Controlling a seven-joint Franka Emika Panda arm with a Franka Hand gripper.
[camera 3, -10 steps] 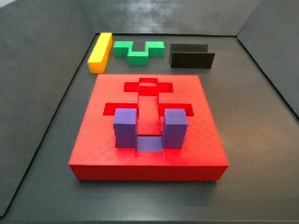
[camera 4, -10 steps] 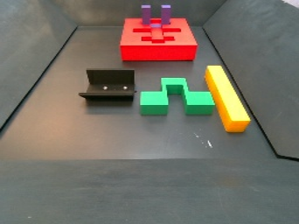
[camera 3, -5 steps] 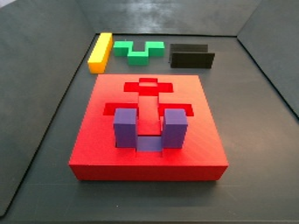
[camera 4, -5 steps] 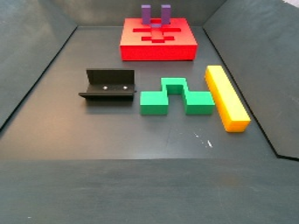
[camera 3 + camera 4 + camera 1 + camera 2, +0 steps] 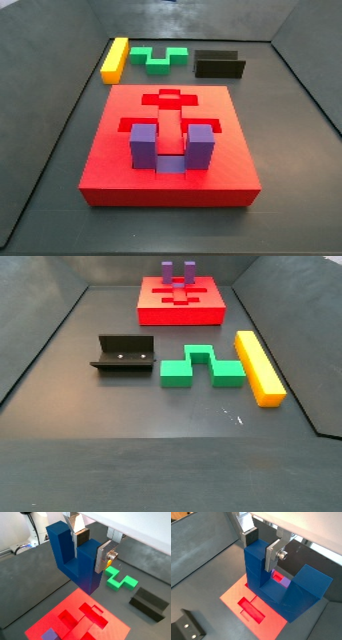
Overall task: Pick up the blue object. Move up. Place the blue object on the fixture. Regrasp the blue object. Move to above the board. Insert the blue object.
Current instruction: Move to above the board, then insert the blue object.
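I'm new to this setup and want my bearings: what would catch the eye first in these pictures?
In both wrist views, the big dark blue U-shaped block fills the frame, clamped between the gripper fingers and hanging above the red board. In a side view, that red board dominates the floor, with a purple U-shaped block standing in it. Behind it sit a yellow bar, a green block and the black fixture.

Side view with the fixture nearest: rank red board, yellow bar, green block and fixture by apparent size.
1. Red board
2. Yellow bar
3. Green block and fixture: too alike to rank.
The pincer, seen only in wrist views, holds the blue object.
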